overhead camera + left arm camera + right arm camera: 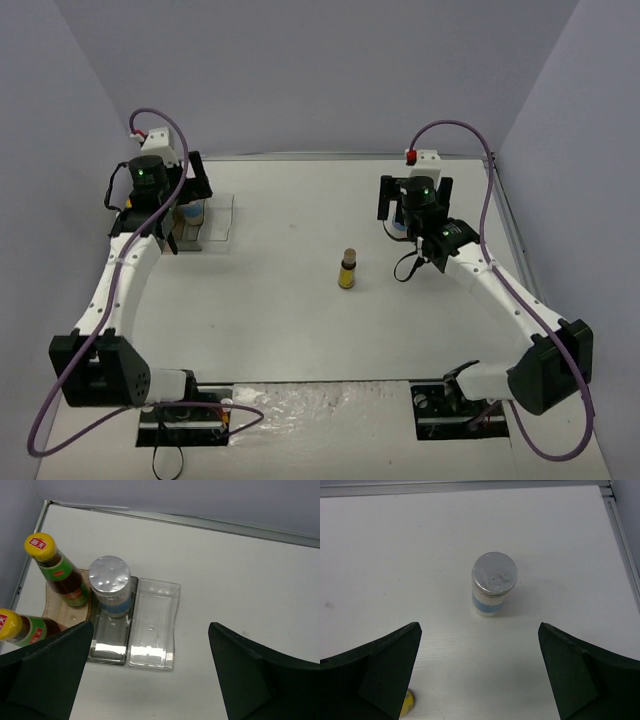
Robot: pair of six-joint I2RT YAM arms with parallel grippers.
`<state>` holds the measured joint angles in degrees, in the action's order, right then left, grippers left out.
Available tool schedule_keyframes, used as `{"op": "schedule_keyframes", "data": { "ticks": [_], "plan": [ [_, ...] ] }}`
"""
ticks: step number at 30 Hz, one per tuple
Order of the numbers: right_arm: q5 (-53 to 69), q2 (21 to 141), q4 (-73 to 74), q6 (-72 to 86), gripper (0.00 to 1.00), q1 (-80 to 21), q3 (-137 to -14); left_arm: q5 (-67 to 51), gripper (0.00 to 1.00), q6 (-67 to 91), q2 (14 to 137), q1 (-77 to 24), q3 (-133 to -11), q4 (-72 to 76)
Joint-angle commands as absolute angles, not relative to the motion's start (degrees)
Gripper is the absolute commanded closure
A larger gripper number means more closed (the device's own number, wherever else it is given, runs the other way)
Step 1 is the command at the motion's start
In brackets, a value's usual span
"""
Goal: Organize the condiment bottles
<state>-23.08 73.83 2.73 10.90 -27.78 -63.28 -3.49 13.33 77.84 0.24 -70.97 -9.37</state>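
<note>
My right hand (479, 630), wide open and empty, could topple the silver-lidded jar (493, 585) if it descends off-centre.

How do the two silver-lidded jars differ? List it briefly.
The left jar stands inside the clear rack; the right jar stands directly on the table. The left jar has a yellow-capped bottle close beside it; the right jar has nothing touching it. Both are upright, white, blue-banded, silver-lidded.
</note>
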Motion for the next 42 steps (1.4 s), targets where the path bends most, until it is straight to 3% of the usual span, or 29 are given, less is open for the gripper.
{"op": "schedule_keyframes", "data": {
  "ticks": [1, 10, 19, 42],
  "plan": [
    [-20.20, 79.69, 2.50, 12.51, 0.00, -22.32, -69.05, -5.71, 0.03, 14.63, 70.06, -6.50, -68.61, -16.86],
    [-9.97, 94.25, 1.52, 10.12, 0.00, -11.45, -77.00, -7.45, 0.03, 19.01, 57.11, -11.67, -60.57, -22.89],
    [-3.43, 102.49, 0.62, 8.99, 0.07, -9.58, -79.44, -6.24, 0.03, 17.87, 49.14, -11.95, -56.21, -29.52],
    [-3.66, 90.97, -2.20, 9.82, 0.11, -9.58, -70.98, -6.83, 0.03, 17.96, 49.45, -11.95, -55.08, -28.74]
  ]
}}
